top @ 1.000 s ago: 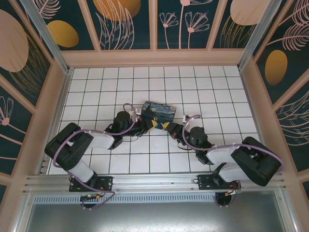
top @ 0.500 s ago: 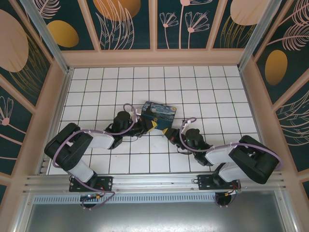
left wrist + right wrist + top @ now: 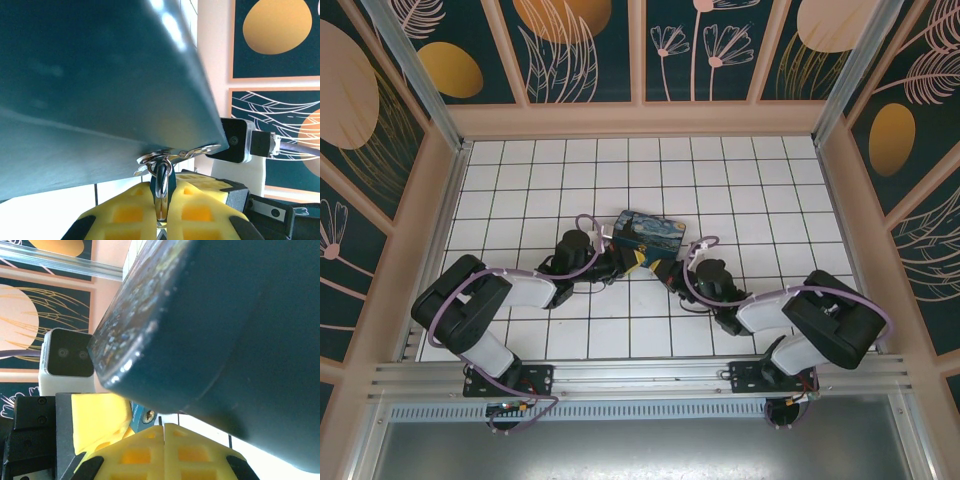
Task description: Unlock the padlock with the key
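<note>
White-tiled tabletop [image 3: 520,190], dark-teal floral wall panels [image 3: 580,50] round it. Seeing rectangular box [image 3: 655,232] w/ blue-yellow swirly painting print mid-table, both arms meeting at its near edge. Reading left gripper [image 3: 161,212] as pinched tight on tiny bluish padlock [image 3: 161,186] w/ thin silvery shackle, threaded thru silvery metal hasp [image 3: 155,159] at middle of box's near side. Prob. gripped that way to keep lock body steady, keyway facing other arm. Reading right gripper [image 3: 164,432] as fully closed w/ yellow pads [image 3: 172,440] touching, sitting just beside left one under box edge, prob. lined up for insertion. Can't tell if thin dark key sits betw. pads, too small to make out. Spotting small round brassy part [image 3: 147,415] just above right pads, poss. keyway, not sure. Judging lock as not yet opened, insertion + turn left to do. Count: 2 arms, 2 grippers, 1 box, 1 padlock, 1 hasp; key unconfirmed.
</note>
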Motion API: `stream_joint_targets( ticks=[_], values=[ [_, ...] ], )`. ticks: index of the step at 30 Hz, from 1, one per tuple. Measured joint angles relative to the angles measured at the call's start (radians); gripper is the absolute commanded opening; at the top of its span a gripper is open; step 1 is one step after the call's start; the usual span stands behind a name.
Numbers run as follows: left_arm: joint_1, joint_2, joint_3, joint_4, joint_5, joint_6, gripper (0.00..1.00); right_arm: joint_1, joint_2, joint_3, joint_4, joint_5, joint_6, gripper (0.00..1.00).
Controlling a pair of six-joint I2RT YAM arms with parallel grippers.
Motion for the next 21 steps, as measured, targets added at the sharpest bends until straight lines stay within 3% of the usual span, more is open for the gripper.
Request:
stream_joint_targets(
  ticks=[21],
  values=[
    [0.0, 0.0, 0.0, 0.0, 0.002, 0.0, 0.0, -0.023, -0.032, 0.009, -0.054, -0.004, -0.008, 0.0]
  ],
)
